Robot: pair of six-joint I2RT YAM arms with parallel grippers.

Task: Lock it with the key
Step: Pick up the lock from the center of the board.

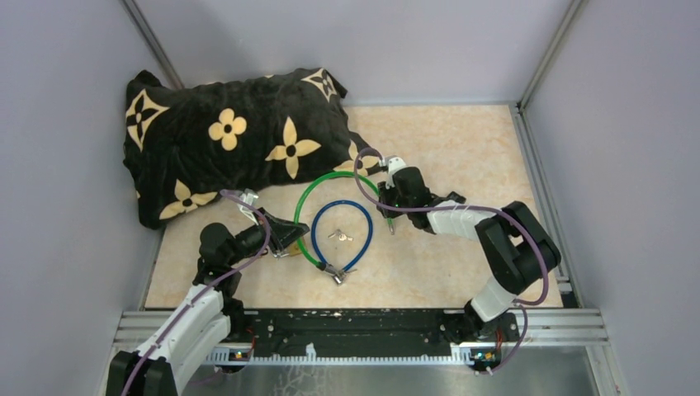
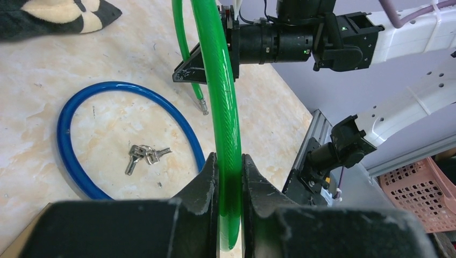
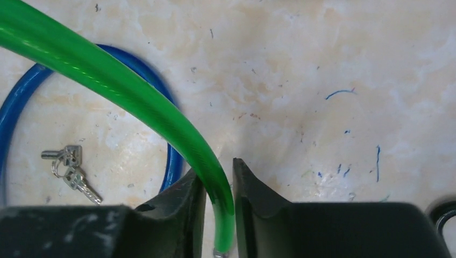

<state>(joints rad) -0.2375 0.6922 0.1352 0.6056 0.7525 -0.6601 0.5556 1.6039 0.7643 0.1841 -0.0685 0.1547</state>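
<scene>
At lower left the left arm folds at the elbow and reaches right, the left tool (image 2: 230, 161) clamped narrowly on the green cable lock (image 1: 309, 194). At mid-frame the keys (image 1: 338, 238) lie on the desk (image 1: 462, 148) inside the blue cable lock (image 1: 369, 235). Farther back, the right arm doubles leftward, the right tool (image 3: 219, 172) pinching the green cable's other end, near the black flowered cushion (image 1: 231, 140) at upper left.

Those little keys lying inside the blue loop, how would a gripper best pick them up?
Probably from straight above, pinching the keys across the bunched heads at the ring: they lie flat, and the blue cable encircling them blocks any sideways approach.
</scene>
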